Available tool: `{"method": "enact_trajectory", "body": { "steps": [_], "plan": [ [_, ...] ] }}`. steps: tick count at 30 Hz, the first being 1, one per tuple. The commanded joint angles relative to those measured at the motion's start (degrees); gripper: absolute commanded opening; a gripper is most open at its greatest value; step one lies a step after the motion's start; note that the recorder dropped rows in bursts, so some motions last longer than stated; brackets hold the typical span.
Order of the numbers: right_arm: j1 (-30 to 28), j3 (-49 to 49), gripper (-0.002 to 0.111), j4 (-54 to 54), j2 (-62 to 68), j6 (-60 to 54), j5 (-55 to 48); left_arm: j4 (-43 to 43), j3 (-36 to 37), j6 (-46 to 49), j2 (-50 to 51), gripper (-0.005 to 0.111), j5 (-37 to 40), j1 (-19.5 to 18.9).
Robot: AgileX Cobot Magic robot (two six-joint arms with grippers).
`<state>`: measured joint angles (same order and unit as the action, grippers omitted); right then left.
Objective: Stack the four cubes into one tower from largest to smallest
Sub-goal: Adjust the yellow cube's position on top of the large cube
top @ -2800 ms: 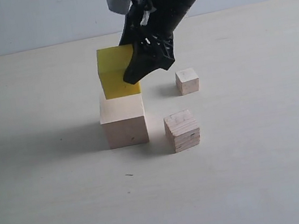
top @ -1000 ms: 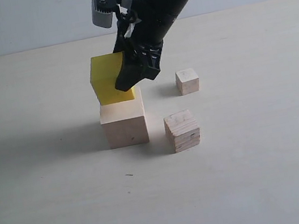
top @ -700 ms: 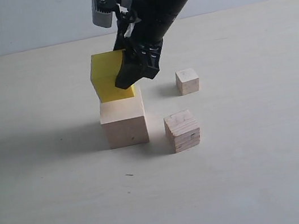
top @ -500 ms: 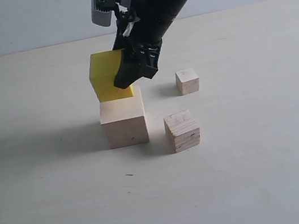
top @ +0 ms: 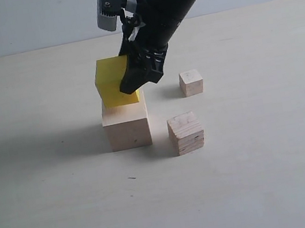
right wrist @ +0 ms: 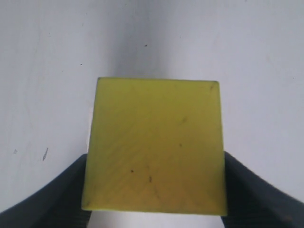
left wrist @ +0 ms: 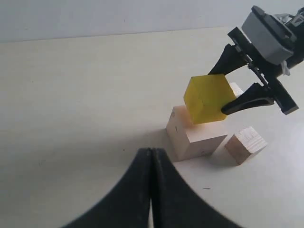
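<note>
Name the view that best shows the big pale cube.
Exterior view: the big pale cube shows its whole front face. Left wrist view shows it partly behind the yellow cube; in the right wrist view the yellow cube hides it.

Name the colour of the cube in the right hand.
The cube is bright yellow, clearest in the right wrist view.
</note>
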<state>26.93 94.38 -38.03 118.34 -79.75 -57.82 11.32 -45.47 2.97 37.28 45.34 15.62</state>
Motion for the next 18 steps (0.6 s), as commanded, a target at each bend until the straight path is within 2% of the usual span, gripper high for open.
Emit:
{"method": "enact_trajectory", "body": {
  "steps": [1, 18],
  "plan": [
    [-0.25, -0.28, 0.000, -2.40, 0.10, -1.01, -1.87, -0.25, 0.08, 0.05, 0.07, 0.000, -0.02, 0.31],
    [-0.25, -0.28, 0.000, -2.19, 1.01, -4.72, -2.74, -0.25, 0.08, 0.05, 0.07, 0.000, -0.02, 0.31]
  ]
}}
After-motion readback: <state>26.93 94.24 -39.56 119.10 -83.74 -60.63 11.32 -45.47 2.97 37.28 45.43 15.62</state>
